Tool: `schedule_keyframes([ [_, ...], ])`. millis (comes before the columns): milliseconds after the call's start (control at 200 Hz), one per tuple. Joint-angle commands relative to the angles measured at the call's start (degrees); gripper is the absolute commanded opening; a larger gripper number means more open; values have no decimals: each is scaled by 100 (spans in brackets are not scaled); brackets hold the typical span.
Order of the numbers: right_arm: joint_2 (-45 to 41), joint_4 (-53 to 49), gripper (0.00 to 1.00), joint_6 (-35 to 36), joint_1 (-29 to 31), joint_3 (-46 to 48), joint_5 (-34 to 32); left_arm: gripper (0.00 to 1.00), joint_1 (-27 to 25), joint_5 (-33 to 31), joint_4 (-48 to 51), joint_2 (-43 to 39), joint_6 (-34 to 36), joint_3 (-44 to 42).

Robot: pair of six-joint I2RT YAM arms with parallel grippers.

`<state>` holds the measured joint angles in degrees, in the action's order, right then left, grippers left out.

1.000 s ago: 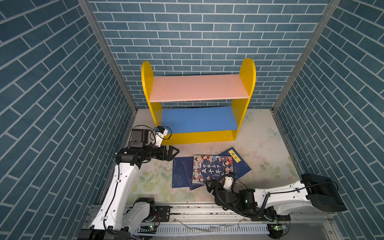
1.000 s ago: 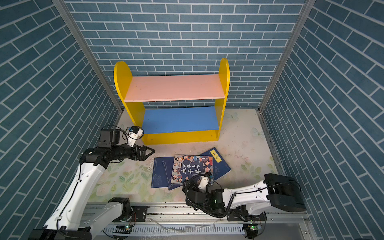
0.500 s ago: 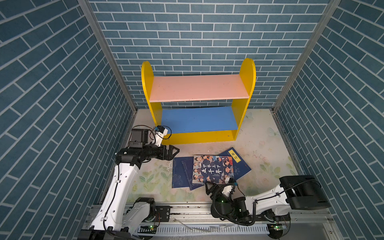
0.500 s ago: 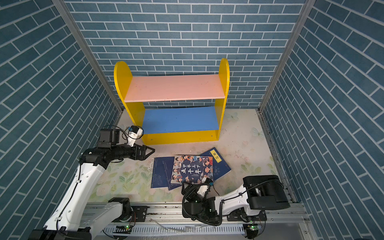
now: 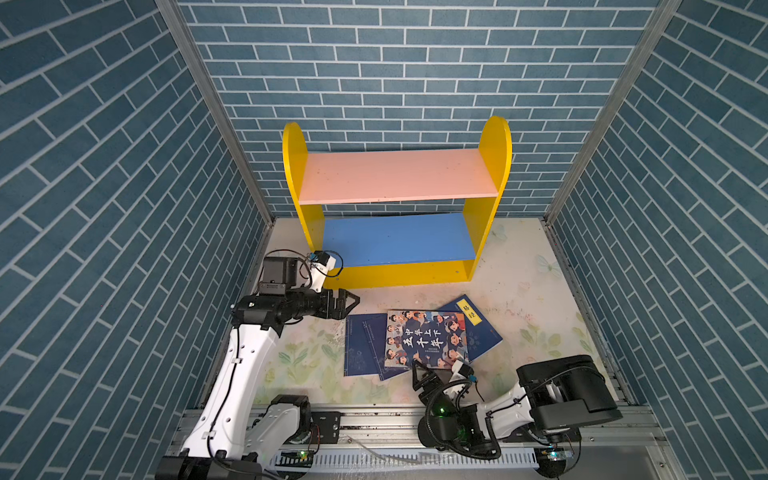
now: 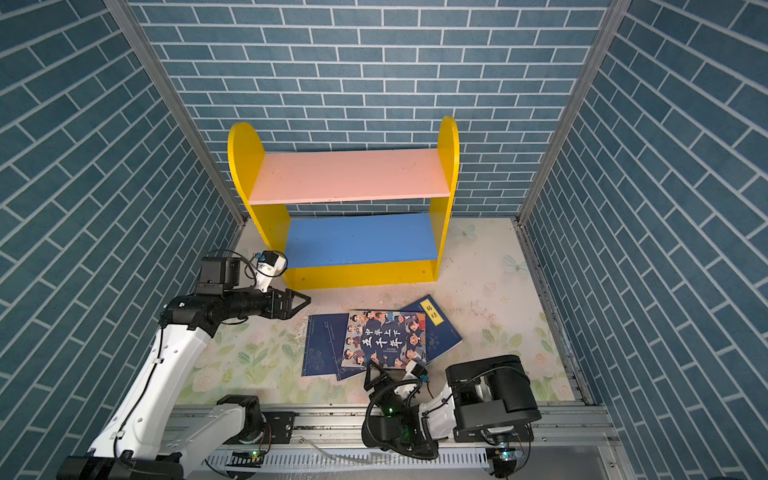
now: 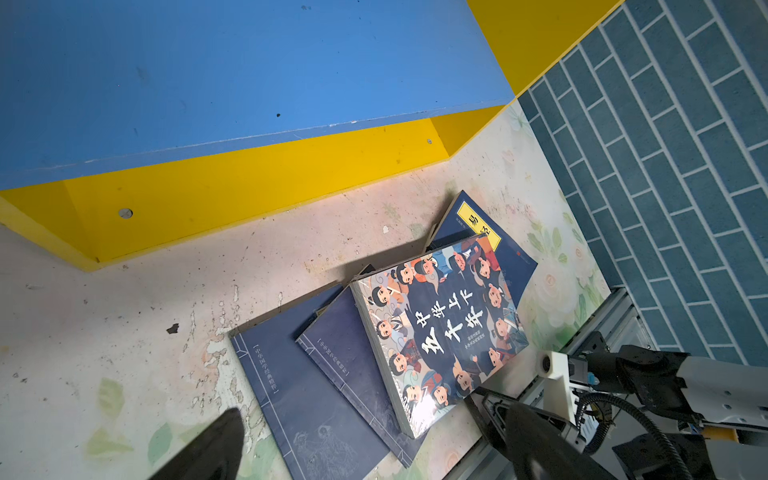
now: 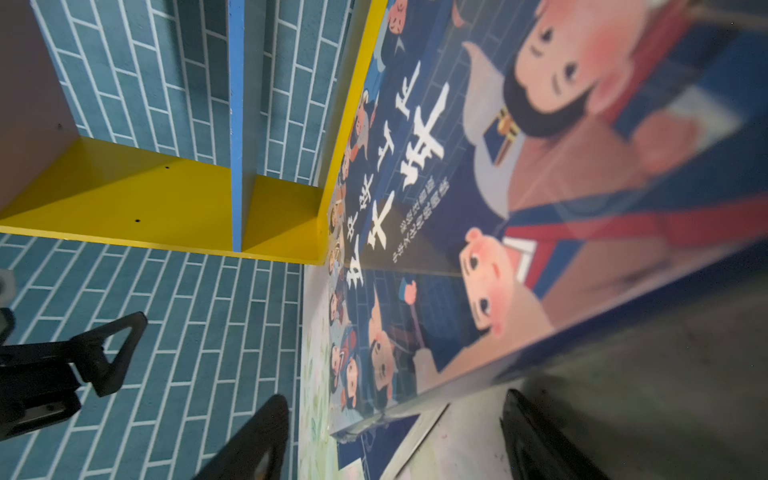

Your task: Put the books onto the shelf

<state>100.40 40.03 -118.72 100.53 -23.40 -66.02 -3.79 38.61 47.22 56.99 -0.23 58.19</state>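
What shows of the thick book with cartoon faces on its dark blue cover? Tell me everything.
The thick book is a glossy paperback, its cover ringed with cartoon faces around a white Chinese title on dark blue. It lies closed, cover up, atop fanned thin navy books before the yellow-sided shelf. The open right gripper faces its near edge; contact cannot be told.

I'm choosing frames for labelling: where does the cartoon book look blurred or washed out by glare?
Right wrist view: the cartoon book sits close, nearest faces out of focus, title sharper. Left wrist view: sharp, a shiny patch on one corner. Both top views: crisp, no glare.
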Motion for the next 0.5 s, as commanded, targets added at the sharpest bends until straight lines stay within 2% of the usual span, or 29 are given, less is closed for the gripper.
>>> schedule_keyframes([
  [0,480,370,78,-2196,6,229,-207,100,-33,17,-32,-36,24,67],
  [90,533,402,75,-2294,3,255,-310,100,-34,45,-64,-45,-42,95],
  [295,286,-402,72,-2875,8,328,-393,100,-34,111,-22,-56,-126,105],
  [495,151,-483,67,-3051,-3,531,-517,100,-34,173,24,-91,-187,85],
])
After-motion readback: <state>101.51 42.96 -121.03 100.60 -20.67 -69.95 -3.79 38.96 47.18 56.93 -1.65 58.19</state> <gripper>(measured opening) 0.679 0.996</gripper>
